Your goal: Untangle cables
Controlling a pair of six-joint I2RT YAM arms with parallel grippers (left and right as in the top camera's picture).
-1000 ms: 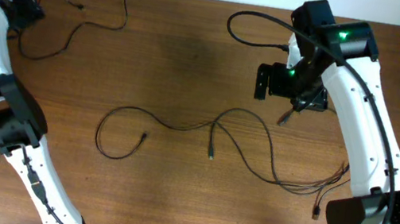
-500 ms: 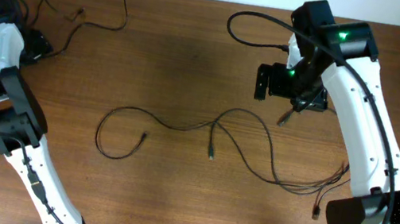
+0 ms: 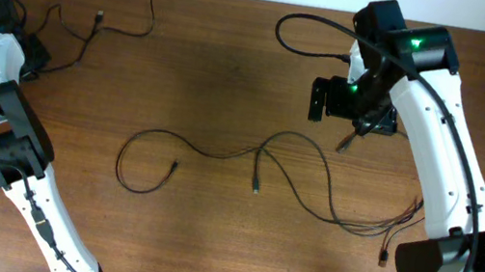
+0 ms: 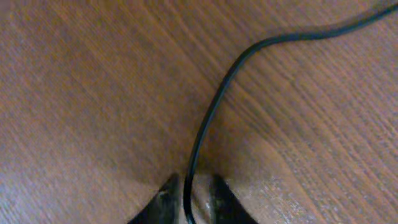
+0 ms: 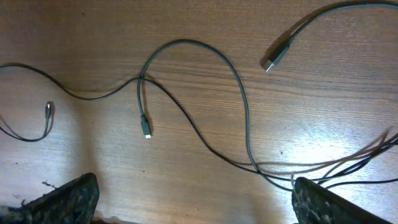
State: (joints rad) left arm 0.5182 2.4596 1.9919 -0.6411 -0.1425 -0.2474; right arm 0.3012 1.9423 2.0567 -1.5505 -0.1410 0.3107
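cable (image 4: 211, 112) runs straight between the left pincer's (image 4: 194, 202) fingertips (image 4: 163, 202).

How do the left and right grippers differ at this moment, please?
The left gripper is closed on a thin black cable; the right gripper stands wide open, holding nothing. The left gripper sits low at the table; the right gripper hangs higher above the looped cables. Both face down.

No legible text or markings
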